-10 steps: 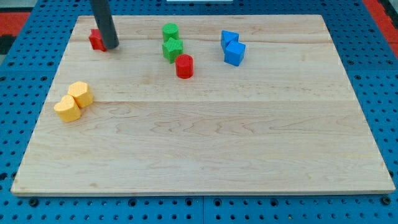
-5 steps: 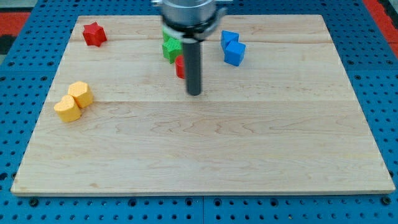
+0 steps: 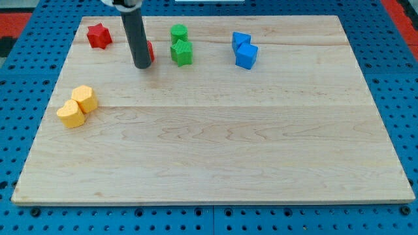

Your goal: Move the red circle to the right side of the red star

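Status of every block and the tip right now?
my tip: on the board, in front of the red circle.
red circle: mostly hidden behind the rod, right of the red star.
red star: free, upright.
green blocks: paired.
blue blocks: touching.
yellow blocks: touching.

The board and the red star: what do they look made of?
The board looks like pale wood with a smooth matte finish: grain lines and plank seams run across it. The red star looks like moulded plastic or painted wood, with a uniform saturated colour and no grain; which one, the picture leaves open.
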Robot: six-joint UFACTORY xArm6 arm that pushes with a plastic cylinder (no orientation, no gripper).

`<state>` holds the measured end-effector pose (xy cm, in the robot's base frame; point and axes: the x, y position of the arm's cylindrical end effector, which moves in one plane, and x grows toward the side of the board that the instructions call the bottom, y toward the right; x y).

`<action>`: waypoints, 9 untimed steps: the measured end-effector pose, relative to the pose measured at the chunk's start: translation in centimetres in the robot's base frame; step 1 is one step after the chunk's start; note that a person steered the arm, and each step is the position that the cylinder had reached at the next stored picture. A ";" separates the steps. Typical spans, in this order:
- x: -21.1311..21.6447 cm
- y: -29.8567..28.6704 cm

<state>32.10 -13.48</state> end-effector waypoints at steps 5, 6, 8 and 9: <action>-3.1 2.9; -4.5 -2.5; -5.1 -4.3; -5.1 -4.1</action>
